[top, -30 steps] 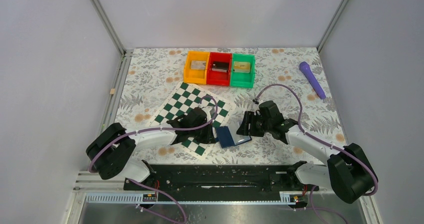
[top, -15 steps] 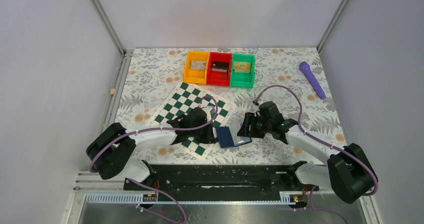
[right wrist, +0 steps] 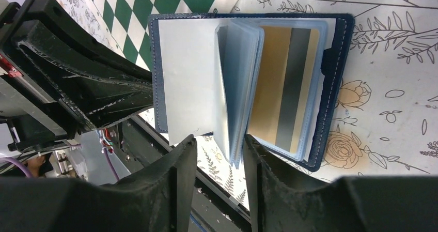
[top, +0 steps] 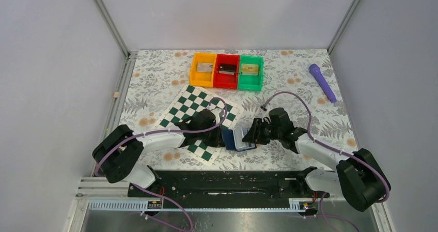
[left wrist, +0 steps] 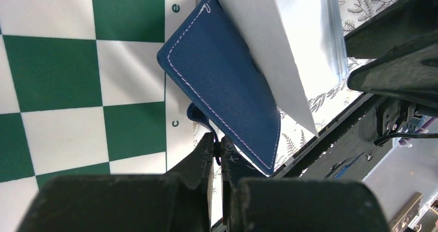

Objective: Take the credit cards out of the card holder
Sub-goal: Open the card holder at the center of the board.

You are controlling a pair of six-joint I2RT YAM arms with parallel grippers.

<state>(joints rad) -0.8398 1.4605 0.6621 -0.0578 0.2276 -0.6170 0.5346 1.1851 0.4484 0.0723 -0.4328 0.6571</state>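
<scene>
Nearest, one open wallet [top: 236, 139] rests at the chessboard's [top: 191, 105] corner, one gold card [right wrist: 268, 87] showing. Left jaws clench its tab [left wrist: 199, 116]; right jaws, half apart, straddle its clear sleeves [right wrist: 235, 87]. Beyond sit three bins [top: 227, 84].

Right wrist view. An open blue card holder [right wrist: 338, 95] lies on a floral tablecloth [right wrist: 392, 46]. Its pale inner panel faces 9 o'clock, and a fan of clear sleeves stands at the centre. A tan-gold credit card [right wrist: 281, 87] with a dark stripe sits in the sleeve toward 3 o'clock. At 6 o'clock, the right gripper [right wrist: 219, 149] has its fingers [right wrist: 175, 185] spread to either side of the sleeves' lower edge. The left gripper [right wrist: 139, 95] meets the holder's edge at 9 o'clock. A green-and-white chessboard [right wrist: 155, 4] lies at 11 o'clock.
</scene>
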